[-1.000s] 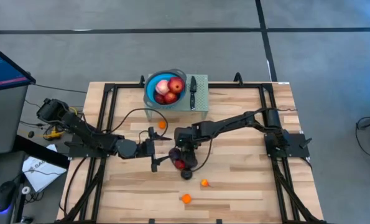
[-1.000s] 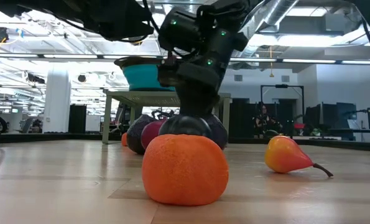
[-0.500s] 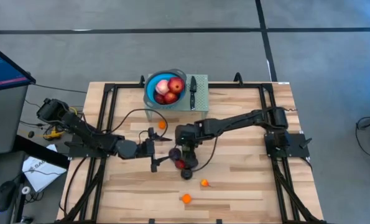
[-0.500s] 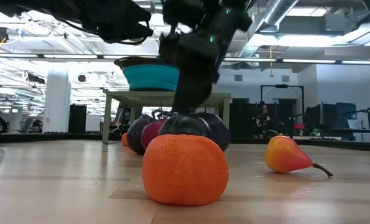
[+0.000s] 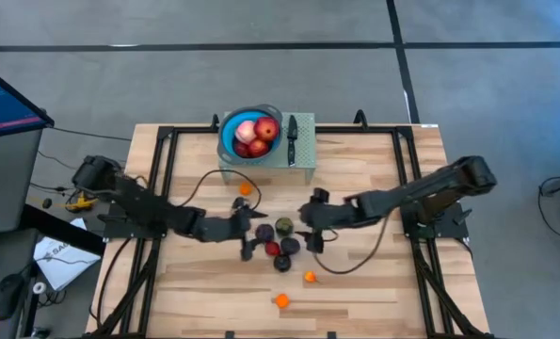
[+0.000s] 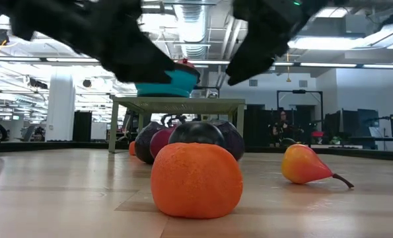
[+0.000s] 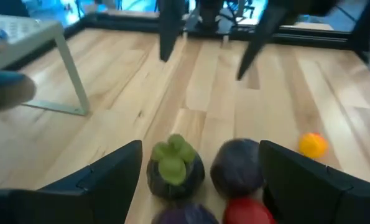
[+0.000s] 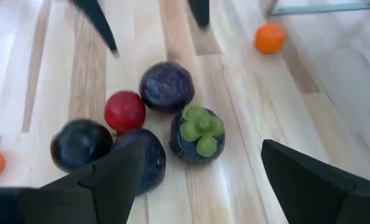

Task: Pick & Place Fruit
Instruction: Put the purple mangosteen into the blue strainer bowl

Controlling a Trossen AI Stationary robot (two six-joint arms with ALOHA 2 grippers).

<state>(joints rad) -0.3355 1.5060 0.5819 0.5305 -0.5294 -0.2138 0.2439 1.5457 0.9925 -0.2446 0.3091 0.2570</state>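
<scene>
Now both grippers, left point(image 5: 248, 241) and right point(image 5: 315, 229), are hovering wide open and empty beside the dark fruit cluster point(image 5: 278, 247), the right having backed off it, while the blue bowl point(image 5: 231, 132) is holding apples point(image 5: 255, 134).

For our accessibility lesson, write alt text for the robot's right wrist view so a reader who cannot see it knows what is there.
A cluster of small fruits lies on the wooden table: a dark fruit with a green top, a purple one, a red one and two more dark ones. An orange fruit sits apart. The right gripper's open fingers frame the foreground.
</scene>
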